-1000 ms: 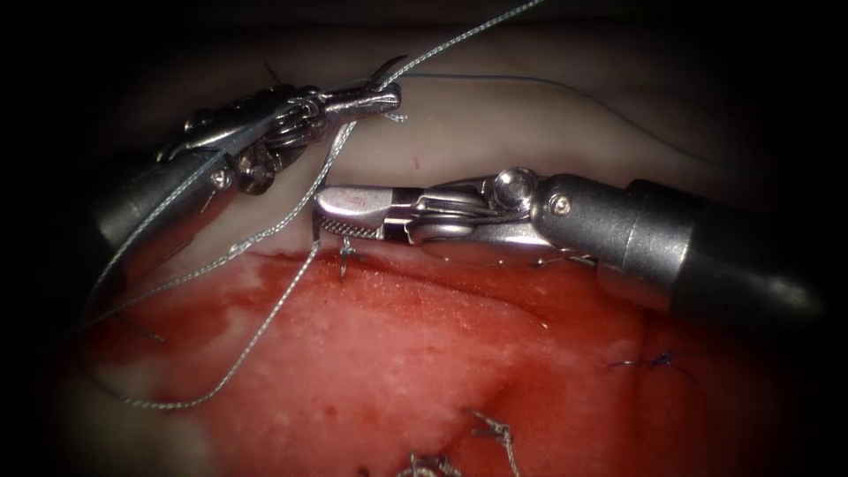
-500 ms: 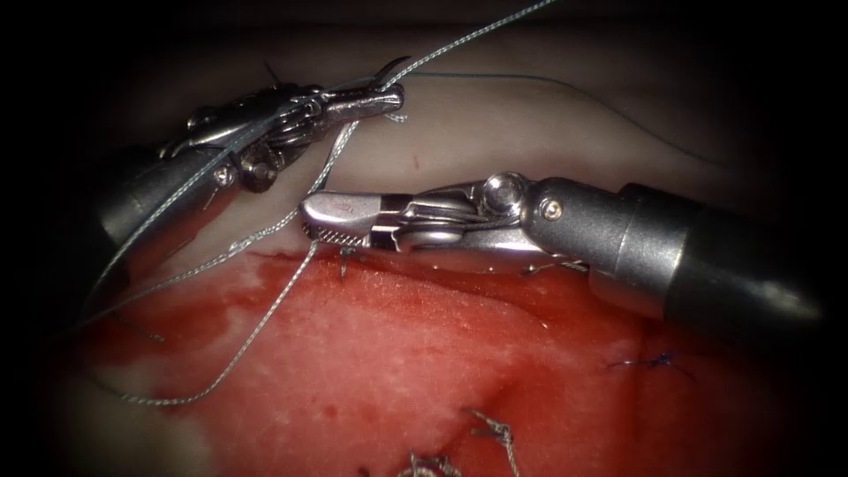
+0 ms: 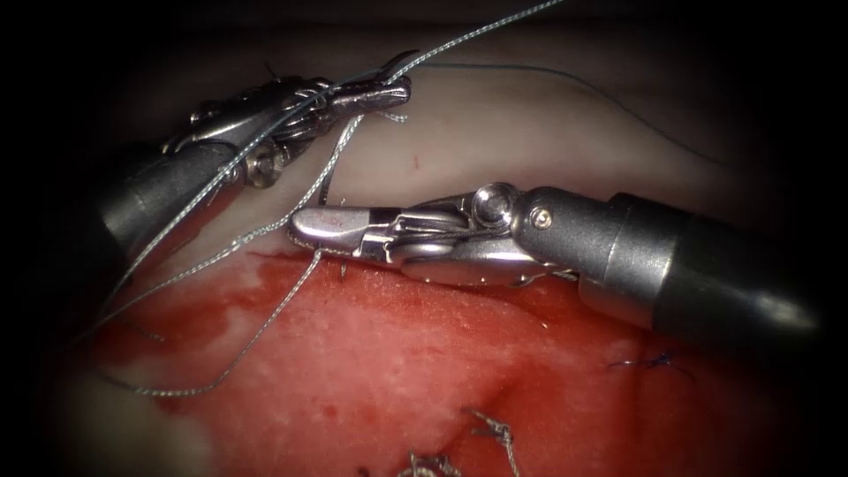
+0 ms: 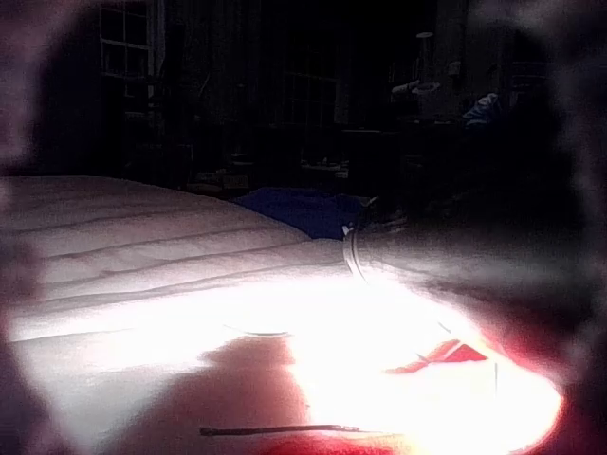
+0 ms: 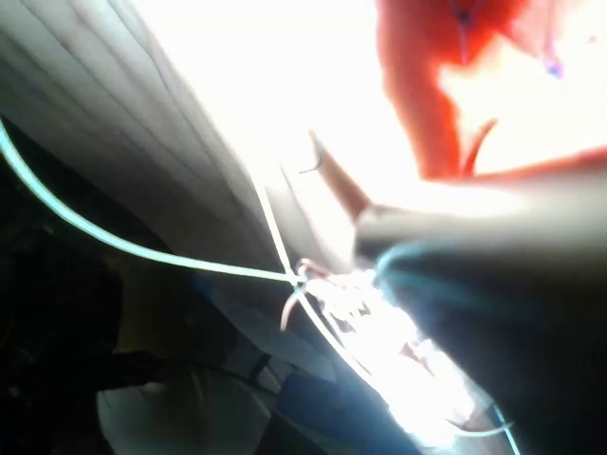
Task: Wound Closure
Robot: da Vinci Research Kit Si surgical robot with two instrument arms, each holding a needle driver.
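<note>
Seen from above, two thin metal tools work over pale tissue (image 3: 530,132) whose lower half is wet with red fluid (image 3: 397,353). The left tool (image 3: 389,91) reaches in from the upper left, its fingers clenched on the curved needle (image 3: 395,64) toward its pointed end; the needle's dark tip curls up just above the fingers and sits clear of the tissue, not in it. Held high like this, it likely keeps the thread lifted and lightly stretched. The thread runs down from that grip, passes behind the right tool's tip, and loops across the red area toward the lower left; another strand trails off to the upper right. The right tool (image 3: 305,228) comes in from the right and lies low along the cut's upper edge, touching the thread. Its fingers look closed together and appear to hold the needle near its rear end, where the thread joins. Knotted stitches (image 3: 654,362) sit lower right.
</note>
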